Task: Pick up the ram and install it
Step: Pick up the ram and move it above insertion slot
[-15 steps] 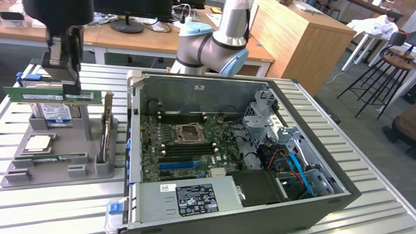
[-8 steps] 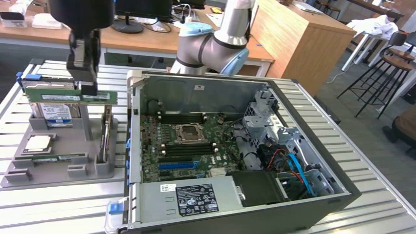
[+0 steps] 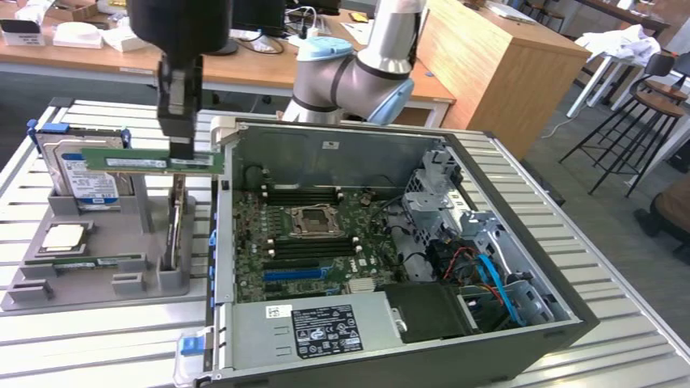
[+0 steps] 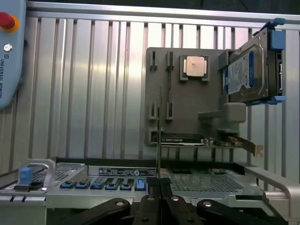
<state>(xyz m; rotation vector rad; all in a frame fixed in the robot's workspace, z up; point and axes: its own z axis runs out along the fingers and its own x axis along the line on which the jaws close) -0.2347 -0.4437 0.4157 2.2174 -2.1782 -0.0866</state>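
Inspection finding: one open computer case (image 3: 323, 153) stands on the slatted table (image 3: 86, 347). One grey fixture tray (image 3: 108, 284) lies beside it at the exterior view's left, carrying one hard drive (image 3: 95, 187) and one twin stick (image 3: 92, 261) standing on edge. The gripper (image 3: 181, 155) is clamped on the ram (image 3: 129, 162), which hangs above the tray. The ram is level, its long axis across the exterior view, and is gripped right of its middle. Two sticks counted.
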